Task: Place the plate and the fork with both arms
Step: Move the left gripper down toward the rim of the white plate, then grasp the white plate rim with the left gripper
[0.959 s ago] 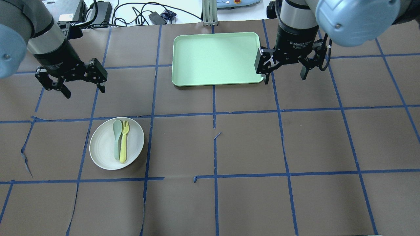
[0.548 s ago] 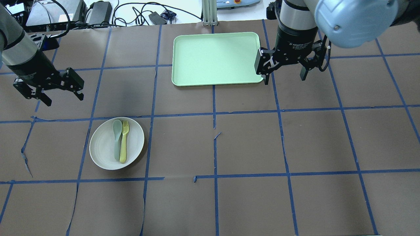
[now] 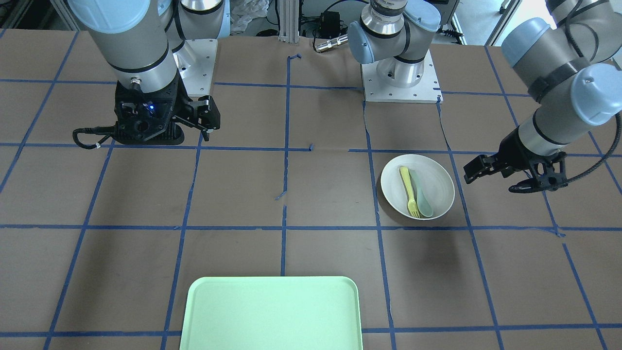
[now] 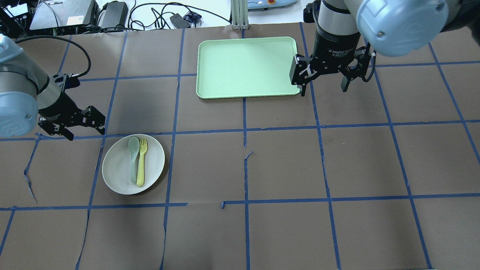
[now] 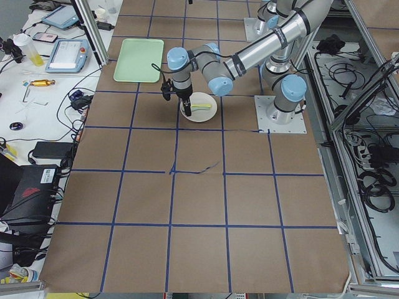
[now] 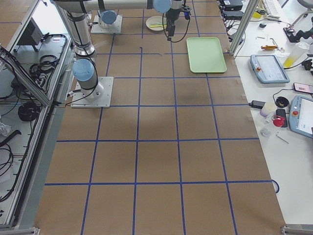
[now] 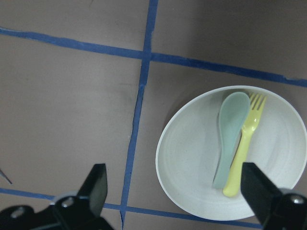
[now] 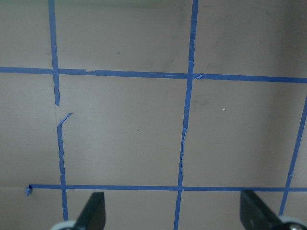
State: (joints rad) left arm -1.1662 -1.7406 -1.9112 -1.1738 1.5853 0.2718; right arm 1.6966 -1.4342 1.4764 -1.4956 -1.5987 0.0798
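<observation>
The off-white plate [image 4: 117, 170] sits on the brown worktop [image 4: 285, 168], inside a blue-taped square on the robot's left side. On it the pale-yellow fork [image 4: 141, 161] and a grey-green spoon [image 4: 133, 157] lie side by side. The left tool [image 4: 85, 134] hovers just beside the plate's rim, its fingers spread apart and empty. The light green tray [image 4: 245, 67] lies well apart. The right tool [image 4: 323, 90], fingers also apart and holding nothing, hangs by the tray's right edge in the overhead view.

A light green tray [image 4: 245, 67] lay flat, below and beyond the raised right gripper [image 4: 322, 92]. A grey-green spoon [image 4: 133, 161] lay near the left gripper [image 4: 86, 135]. Blue tape lines [image 4: 245, 131] crossed the brown table cover [image 4: 285, 165] beneath both.
</observation>
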